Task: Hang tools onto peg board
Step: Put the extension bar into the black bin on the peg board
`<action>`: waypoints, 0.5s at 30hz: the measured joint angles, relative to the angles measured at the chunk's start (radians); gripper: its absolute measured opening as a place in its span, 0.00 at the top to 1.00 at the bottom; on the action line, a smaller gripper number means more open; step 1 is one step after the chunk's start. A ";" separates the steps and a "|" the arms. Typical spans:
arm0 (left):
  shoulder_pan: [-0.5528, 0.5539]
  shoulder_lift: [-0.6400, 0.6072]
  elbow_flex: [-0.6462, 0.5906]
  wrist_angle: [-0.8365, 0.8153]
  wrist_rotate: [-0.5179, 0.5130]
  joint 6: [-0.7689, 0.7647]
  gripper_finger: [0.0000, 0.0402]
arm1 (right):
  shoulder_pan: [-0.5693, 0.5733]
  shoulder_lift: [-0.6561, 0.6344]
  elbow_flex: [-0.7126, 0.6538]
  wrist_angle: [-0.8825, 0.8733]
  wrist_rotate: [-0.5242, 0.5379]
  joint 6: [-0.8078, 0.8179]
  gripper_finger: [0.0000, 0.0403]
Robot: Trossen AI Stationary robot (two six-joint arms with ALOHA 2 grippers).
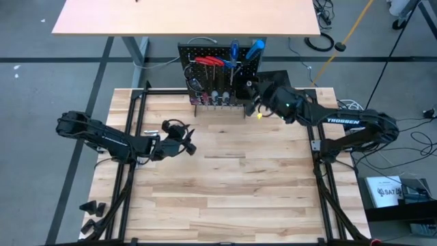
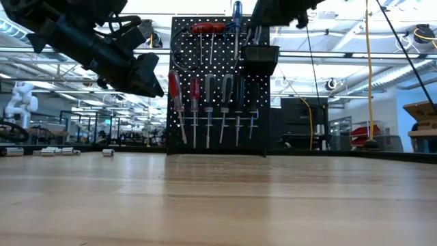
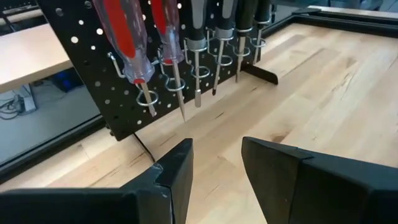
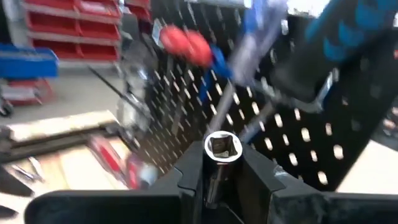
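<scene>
The peg board (image 1: 218, 75) stands upright at the table's far middle, with a square black bin (image 2: 259, 60) on its right part. Red-handled screwdrivers (image 3: 127, 37) and black-handled ones (image 3: 199, 25) hang point down through ring hooks. Blue-handled tools (image 1: 254, 48) and red hex keys (image 1: 208, 61) sit higher up. My right gripper (image 1: 251, 96) is raised beside the board's right part, shut on a small silver socket (image 4: 222, 146). My left gripper (image 1: 191, 147) is open over the table's left middle. It faces the board (image 3: 93, 62) with nothing between its fingers (image 3: 180, 168). My right gripper pinches the silver socket by its round sides (image 4: 214, 177) between the two fingers. The socket's end with the square hole (image 4: 222, 144) sticks out past the fingertips. The fingers reach about level toward the board, and the socket is lifted clear of the table.
A second tan table (image 1: 184, 17) stands beyond the board. Black frame rails (image 1: 133, 137) run along both sides of the tabletop. Small silver pieces (image 2: 54, 151) lie at the table's left. Bare wood (image 1: 232, 178) spreads across the middle and near part.
</scene>
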 joint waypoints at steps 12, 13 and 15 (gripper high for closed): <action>0.000 0.000 0.000 -0.018 0.007 0.002 0.64 | -0.071 0.010 0.000 -0.020 -0.070 0.026 0.86; 0.000 0.000 0.000 -0.017 0.011 0.002 0.64 | -0.071 0.010 0.000 -0.023 -0.084 0.031 0.86; 0.000 0.000 0.000 -0.016 0.024 0.001 0.64 | -0.071 0.010 0.000 -0.027 -0.085 0.032 0.86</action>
